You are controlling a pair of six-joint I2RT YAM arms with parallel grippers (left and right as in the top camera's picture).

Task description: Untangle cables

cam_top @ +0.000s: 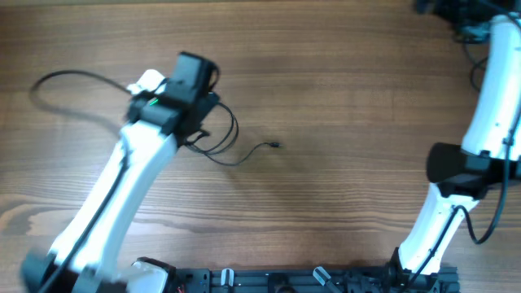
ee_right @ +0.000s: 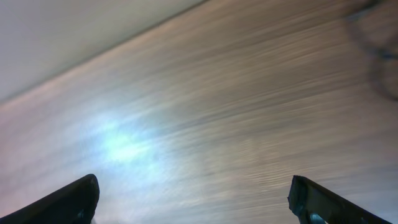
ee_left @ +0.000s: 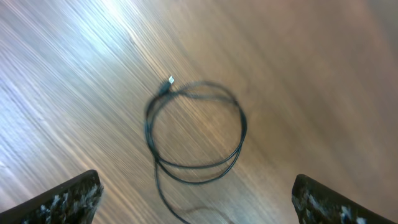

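**A cable is lying loose on the table beneath the open left gripper**

Thin black cord is resting in a few overlapping round loops on the wooden table, between its left edge and its middle. In the left wrist view the loops are forming a rough circle flat on the wood. A small pale plug tip is poking out at the circle's upper left. From overhead, one loose end is trailing off toward the middle of the table.

The left arm's own cable is arcing through the air near the left edge.

The left gripper is hanging above the loops with its fingers spread wide, holding nothing and touching no cord.

The right arm is reaching toward the far right corner. The right gripper is also standing wide open over bare wood, with nothing between its fingers.
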